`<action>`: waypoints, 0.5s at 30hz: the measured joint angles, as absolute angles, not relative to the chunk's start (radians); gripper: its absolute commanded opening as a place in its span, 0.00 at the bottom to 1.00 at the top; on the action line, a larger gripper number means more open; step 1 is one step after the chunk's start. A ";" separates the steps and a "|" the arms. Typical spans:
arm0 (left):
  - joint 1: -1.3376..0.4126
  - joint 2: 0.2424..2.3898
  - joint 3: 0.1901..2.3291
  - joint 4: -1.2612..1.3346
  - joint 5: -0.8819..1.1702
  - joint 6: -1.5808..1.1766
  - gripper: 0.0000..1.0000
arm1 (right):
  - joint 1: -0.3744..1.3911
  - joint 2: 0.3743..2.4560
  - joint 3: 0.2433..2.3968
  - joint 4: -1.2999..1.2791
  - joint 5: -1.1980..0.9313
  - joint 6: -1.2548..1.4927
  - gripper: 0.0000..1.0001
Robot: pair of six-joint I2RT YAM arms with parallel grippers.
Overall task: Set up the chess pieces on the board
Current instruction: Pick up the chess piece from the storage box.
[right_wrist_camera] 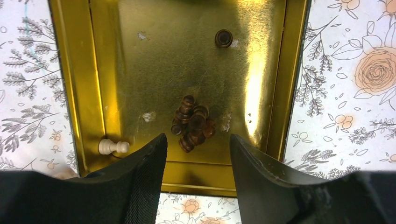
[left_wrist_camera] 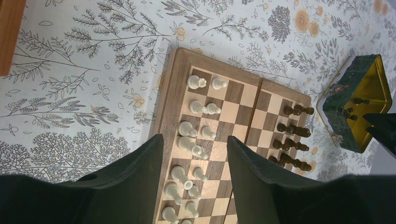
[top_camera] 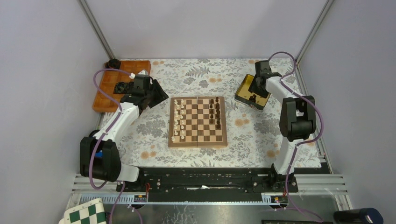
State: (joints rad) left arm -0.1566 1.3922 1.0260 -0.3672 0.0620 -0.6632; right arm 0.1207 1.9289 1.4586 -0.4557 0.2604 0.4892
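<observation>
Chessboard (top_camera: 198,122) is seen centred on the floral cloth (top_camera: 247,135). Cream pieces (left_wrist_camera: 186,129) are stood in two files along its left edge, and dark pieces (left_wrist_camera: 289,143) along the right edge. A heap of dark pieces (right_wrist_camera: 192,125) is lying in the gold-lined tin (right_wrist_camera: 154,56) right of the board. One dark piece (right_wrist_camera: 223,38) is set apart from the heap, and a cream pawn (right_wrist_camera: 113,147) is lying on its side at the tin wall. Right gripper (right_wrist_camera: 197,137) is held over the heap, jaws wide, nothing gripped. Left gripper (left_wrist_camera: 194,138) is held just off the board's far-left corner, jaws wide, empty.
</observation>
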 measured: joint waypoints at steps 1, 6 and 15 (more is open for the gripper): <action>-0.157 1.393 1.026 -0.367 0.062 -0.663 0.60 | 0.120 1.935 1.458 -0.453 0.260 0.490 0.57; -0.157 1.401 1.026 -0.367 0.062 -0.663 0.60 | 0.113 1.968 1.458 -0.435 0.249 0.492 0.54; -0.157 1.417 1.032 -0.368 0.060 -0.663 0.60 | 0.109 1.986 1.458 -0.431 0.243 0.495 0.49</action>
